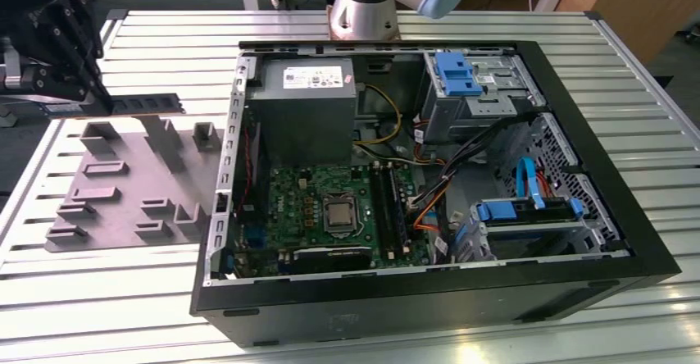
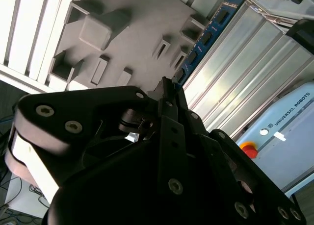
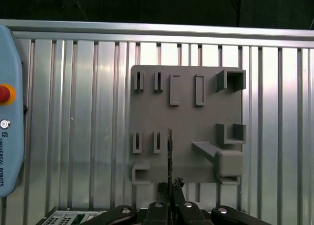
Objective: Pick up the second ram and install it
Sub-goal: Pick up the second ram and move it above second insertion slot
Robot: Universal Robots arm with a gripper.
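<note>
In the exterior view my black gripper (image 1: pixel 107 102) is at the far left, over the far edge of the grey holder plate (image 1: pixel 131 175), shut near the middle of the second ram (image 1: pixel 147 102). The stick juts out level toward the open computer case (image 1: pixel 612 216). In the second wrist view the fingers (image 2: pixel 169 95) pinch the blue-green board with dark chips (image 2: pixel 208 36). In the first wrist view the second ram (image 3: pixel 170 146) shows edge-on, rising from the gripper (image 3: pixel 170 187) over the holder plate (image 3: pixel 186 122). The green motherboard (image 1: pixel 317 208) with long black slots (image 1: pixel 385 204) lies inside the case.
The case holds a grey power supply (image 1: pixel 306 110), blue drive brackets (image 1: pixel 454 73) and loose cables (image 1: pixel 438 200). Raised blocks and slots stud the holder plate. A teach pendant (image 3: pixel 7 127) lies on the ribbed metal table (image 1: pixel 110 298) beside the plate. The arm's base (image 1: pixel 366 11) stands behind the case.
</note>
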